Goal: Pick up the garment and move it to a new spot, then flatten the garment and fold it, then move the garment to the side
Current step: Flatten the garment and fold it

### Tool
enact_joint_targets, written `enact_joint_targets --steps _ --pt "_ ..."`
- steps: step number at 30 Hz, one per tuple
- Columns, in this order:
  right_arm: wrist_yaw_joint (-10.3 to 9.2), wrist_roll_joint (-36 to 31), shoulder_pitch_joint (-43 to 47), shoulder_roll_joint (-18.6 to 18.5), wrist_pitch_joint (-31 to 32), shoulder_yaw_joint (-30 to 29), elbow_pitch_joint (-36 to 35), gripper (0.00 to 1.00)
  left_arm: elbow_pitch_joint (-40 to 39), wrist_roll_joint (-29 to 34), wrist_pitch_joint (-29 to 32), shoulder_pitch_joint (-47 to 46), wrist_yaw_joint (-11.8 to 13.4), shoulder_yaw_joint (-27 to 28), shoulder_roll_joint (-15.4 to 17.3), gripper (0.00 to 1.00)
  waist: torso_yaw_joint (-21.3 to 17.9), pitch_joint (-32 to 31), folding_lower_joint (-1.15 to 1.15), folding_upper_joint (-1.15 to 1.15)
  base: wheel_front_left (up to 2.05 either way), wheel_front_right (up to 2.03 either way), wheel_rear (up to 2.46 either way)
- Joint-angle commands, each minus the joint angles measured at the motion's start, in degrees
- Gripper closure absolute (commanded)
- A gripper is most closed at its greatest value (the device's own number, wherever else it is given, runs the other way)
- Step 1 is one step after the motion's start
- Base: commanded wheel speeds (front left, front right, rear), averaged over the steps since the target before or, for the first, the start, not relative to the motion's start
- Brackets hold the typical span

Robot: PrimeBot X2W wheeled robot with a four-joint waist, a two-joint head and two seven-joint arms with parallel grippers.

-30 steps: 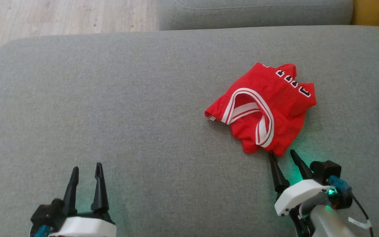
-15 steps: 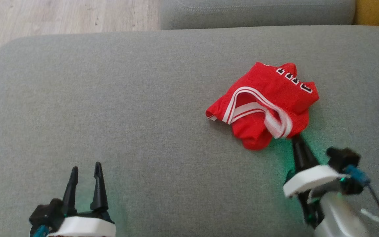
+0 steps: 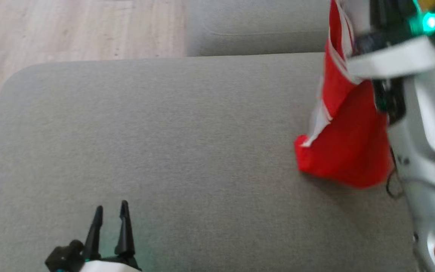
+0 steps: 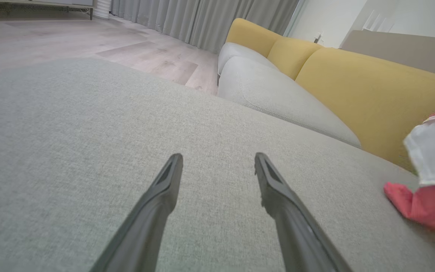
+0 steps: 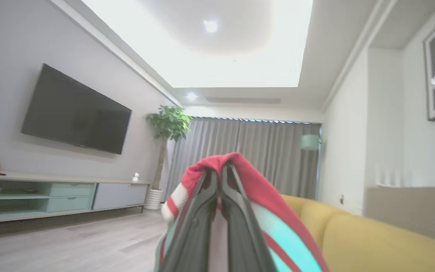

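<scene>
Garment count: one red fabric jersey with white striped trim point(image 3: 347, 151). It hangs from the right tool point(image 5: 220, 172), whose two dark fingers are pinched together on a fold of the cloth, which drapes over both fingertips. In the head view the jersey drops in a long bunch beside the pale right forearm, and its lower end sits at or just above the large grey fabric seat cushion point(image 3: 164, 132), near that cushion's right side. Motion blur makes any print on the cloth unreadable.

Left tool point(image 3: 111, 206): one, fingers spread wide, holding nothing, low over the near left part of the same cushion, well apart from the jersey.

Grey seat cushions: two, the second point(image 3: 255, 30) behind the first. Pale wood floor point(image 3: 70, 30) lies beyond. One wall-mounted black television point(image 5: 76, 111), one potted green plant point(image 5: 166, 126).
</scene>
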Motion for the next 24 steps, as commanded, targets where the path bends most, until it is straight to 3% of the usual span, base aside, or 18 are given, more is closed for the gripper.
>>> enact_joint_targets --steps 1,6,13,18,24 --pt "0.37 0.82 -3.96 0.62 -0.34 3.83 -0.42 1.0 -1.16 -0.4 -0.3 -1.37 0.09 0.51 0.08 0.0 1.8 -0.94 0.0 0.0 0.0 0.0 0.0" --pt "0.37 3.14 -10.47 1.99 -0.34 11.25 2.78 1.0 -0.41 -0.43 -0.3 -0.47 0.09 -0.7 0.08 0.0 5.12 -1.43 0.0 0.0 0.0 0.0 0.0" --pt "0.37 3.93 -15.91 1.99 -0.34 10.82 2.79 1.0 0.26 0.3 -0.3 0.38 0.09 -0.54 0.08 0.0 8.57 -1.05 0.0 0.0 0.0 0.0 0.0" --pt "0.37 2.72 -14.44 -2.47 -0.34 9.16 5.6 1.0 0.33 -0.02 -0.3 1.07 0.09 -0.22 0.08 0.0 10.06 -0.31 0.0 0.0 0.0 0.0 0.0" --pt "0.37 0.69 -7.29 -9.08 -0.34 8.23 17.26 1.0 0.01 0.34 -0.3 -0.05 0.09 -1.21 0.08 0.0 10.38 2.53 0.0 0.0 0.0 0.0 0.0"
